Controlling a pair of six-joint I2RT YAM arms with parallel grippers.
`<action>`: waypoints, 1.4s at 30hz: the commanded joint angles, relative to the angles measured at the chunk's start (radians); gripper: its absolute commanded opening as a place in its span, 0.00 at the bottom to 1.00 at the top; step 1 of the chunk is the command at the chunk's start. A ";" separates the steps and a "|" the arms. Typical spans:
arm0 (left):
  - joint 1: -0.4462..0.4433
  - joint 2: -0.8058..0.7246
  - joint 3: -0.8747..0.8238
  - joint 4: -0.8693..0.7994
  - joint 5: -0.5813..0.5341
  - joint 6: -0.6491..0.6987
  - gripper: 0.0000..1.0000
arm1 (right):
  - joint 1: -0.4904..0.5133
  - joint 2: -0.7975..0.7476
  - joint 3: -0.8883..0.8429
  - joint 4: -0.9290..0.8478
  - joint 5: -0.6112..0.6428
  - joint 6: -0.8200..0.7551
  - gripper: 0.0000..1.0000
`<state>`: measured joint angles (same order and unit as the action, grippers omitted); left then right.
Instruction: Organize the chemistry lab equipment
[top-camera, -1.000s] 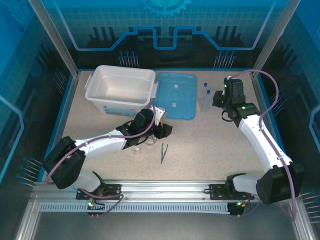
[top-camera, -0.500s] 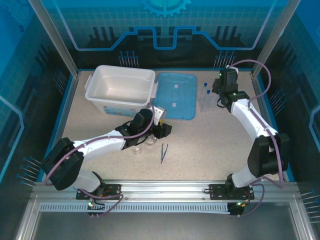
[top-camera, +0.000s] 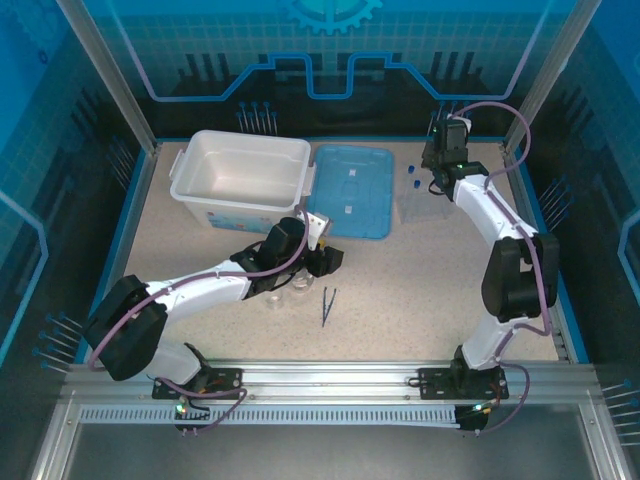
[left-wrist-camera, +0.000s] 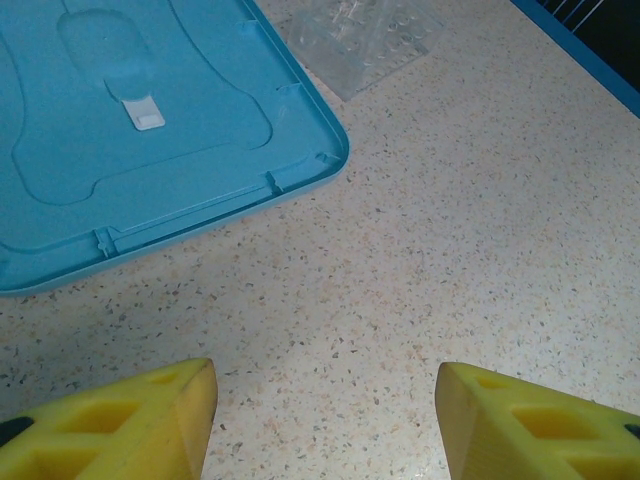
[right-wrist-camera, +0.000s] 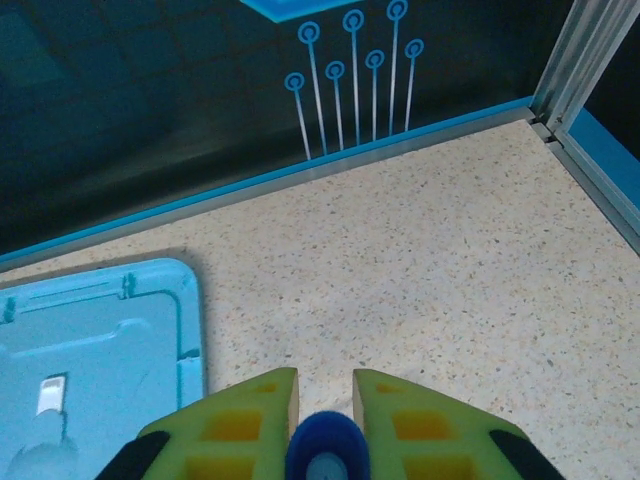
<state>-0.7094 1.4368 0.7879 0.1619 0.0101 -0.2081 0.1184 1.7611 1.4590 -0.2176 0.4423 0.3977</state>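
My right gripper (right-wrist-camera: 324, 378) is shut on a tube whose blue cap (right-wrist-camera: 327, 452) sits between the yellow fingers (right-wrist-camera: 400, 425). From above, that gripper (top-camera: 438, 160) hovers near the far right corner. Two more blue-capped tubes (top-camera: 411, 176) stand upright in a clear rack (top-camera: 409, 205) just left of it. My left gripper (left-wrist-camera: 325, 400) is open over bare tabletop, just off the lid's near corner (top-camera: 322, 260). A small glass flask and beaker (top-camera: 287, 292) sit beside the left forearm, partly hidden by it. Dark-blue tweezers (top-camera: 327, 305) lie a little to their right.
A big white tub (top-camera: 240, 175) stands at the back left. A flat light-blue lid (top-camera: 352, 190) (left-wrist-camera: 130, 130) lies next to it. The clear rack (left-wrist-camera: 360, 40) lies past the lid's corner. Blue rims and metal posts (right-wrist-camera: 585, 50) fence the table's edges.
The right arm has folded upward and carried its gripper back toward the far right corner, still shut. The left arm has not moved.
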 joint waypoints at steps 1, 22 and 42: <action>0.007 -0.021 -0.012 0.002 -0.016 -0.004 0.61 | -0.019 0.038 0.042 -0.012 0.021 -0.018 0.11; 0.015 -0.016 -0.013 -0.002 -0.020 0.001 0.61 | -0.022 0.157 0.101 -0.031 0.009 -0.015 0.11; 0.016 -0.016 -0.009 -0.007 -0.018 0.000 0.61 | -0.019 0.157 0.068 -0.018 -0.006 -0.014 0.23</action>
<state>-0.7021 1.4368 0.7879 0.1616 0.0029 -0.2081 0.1101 1.9190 1.5314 -0.2459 0.4374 0.3878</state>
